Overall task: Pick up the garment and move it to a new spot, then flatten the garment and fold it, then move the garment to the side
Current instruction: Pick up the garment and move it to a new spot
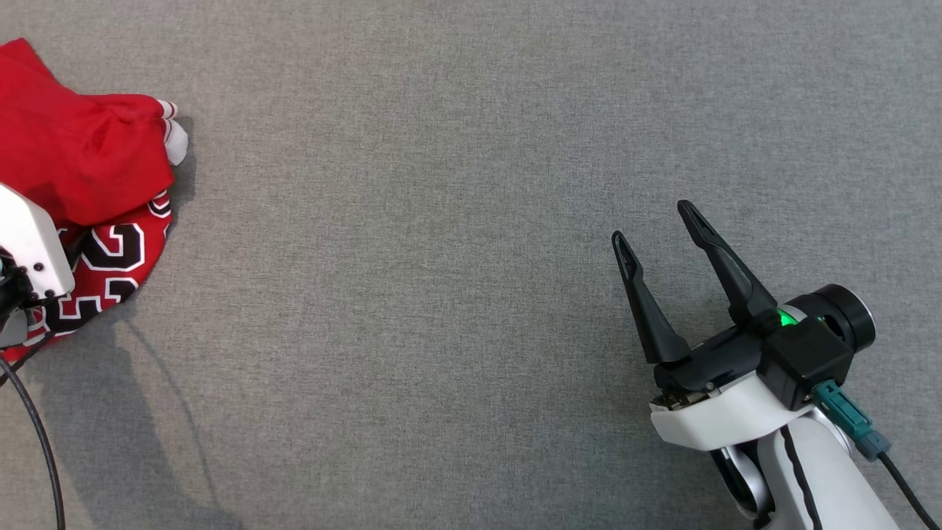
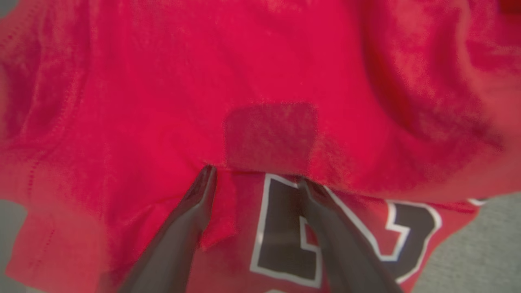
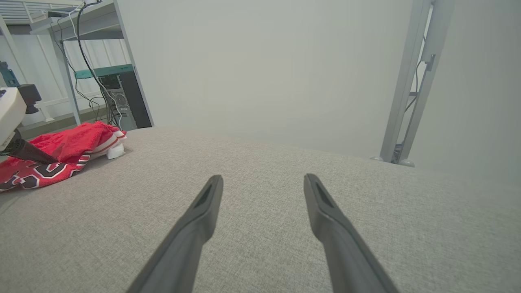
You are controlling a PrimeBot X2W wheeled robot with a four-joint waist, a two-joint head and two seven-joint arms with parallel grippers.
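Left gripper (image 2: 257, 176) is the one I use for this step. Its two dark fingers stand wide apart and hold nothing, and they point straight into the garment (image 1: 81, 162). In the wrist view the tips are at the edge of a plain red layer, which lies folded over the layer with the black and white letters (image 2: 285, 236). This edge runs across my fingers from side to side, so I judge that closing the jaws would take it between them. Whether the tips already touch the cloth I cannot say, because the picture is blurred there.

The garment is a crumpled heap on the grey surface (image 1: 456, 294). Its longer direction runs away from me, and a white striped trim (image 1: 173, 136) is at its far end. The pale wrist housing (image 1: 29, 246) of my left arm is above its near end.

My right gripper (image 1: 651, 221) is also open and empty. It is well apart from the garment, on the side of the striped trim, with bare grey surface between them.

I judge that the pick-up is the step in hand and that it belongs to the left arm. The heap is not yet flattened or folded. One pinch at this edge may lift only the upper layer, and the rest may hang and drag.
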